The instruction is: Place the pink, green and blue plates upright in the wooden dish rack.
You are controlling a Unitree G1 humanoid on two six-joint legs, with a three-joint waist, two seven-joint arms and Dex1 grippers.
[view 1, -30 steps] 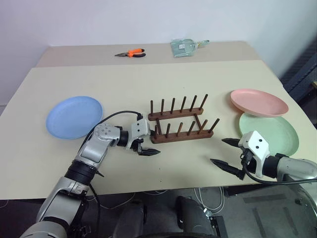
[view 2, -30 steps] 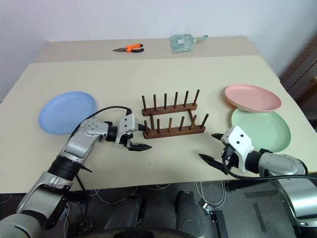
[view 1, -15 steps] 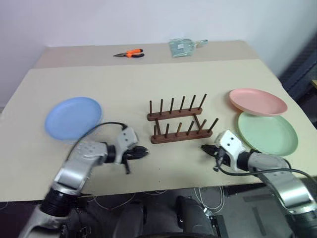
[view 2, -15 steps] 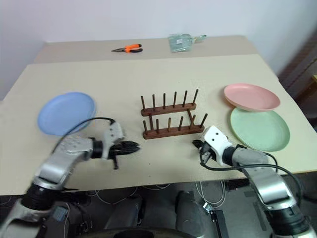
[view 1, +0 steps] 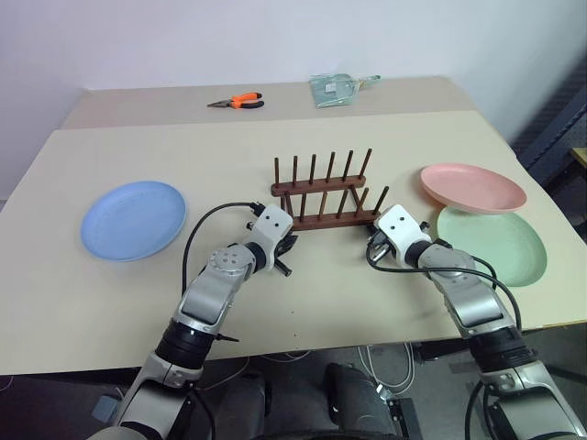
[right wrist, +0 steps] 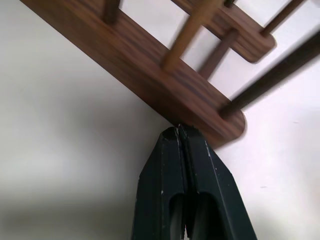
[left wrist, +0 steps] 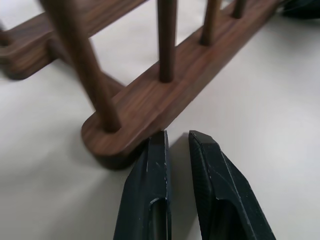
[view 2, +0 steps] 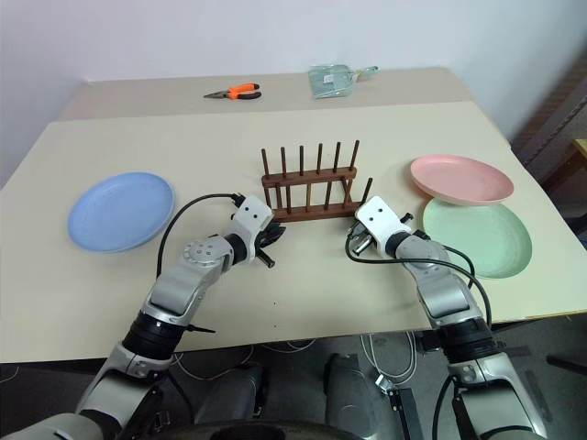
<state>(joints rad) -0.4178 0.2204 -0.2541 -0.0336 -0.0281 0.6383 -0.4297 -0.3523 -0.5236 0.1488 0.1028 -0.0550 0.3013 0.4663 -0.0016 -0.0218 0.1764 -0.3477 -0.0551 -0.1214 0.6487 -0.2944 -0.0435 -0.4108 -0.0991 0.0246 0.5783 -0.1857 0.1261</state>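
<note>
Dark brown wooden dish rack (view 1: 323,199) sits mid-table, no plate in it, with the shut right gripper (right wrist: 180,131) and nearly closed left gripper (left wrist: 177,140) against its near rail's ends: push evenly from both ends so it slides without twisting.

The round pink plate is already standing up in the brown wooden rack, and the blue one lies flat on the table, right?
Not quite. The round pink plate lies flat on the beige table, overlapping the green plate, as the left eye view shows. The brown wooden rack holds nothing. The blue plate does lie flat.
</note>
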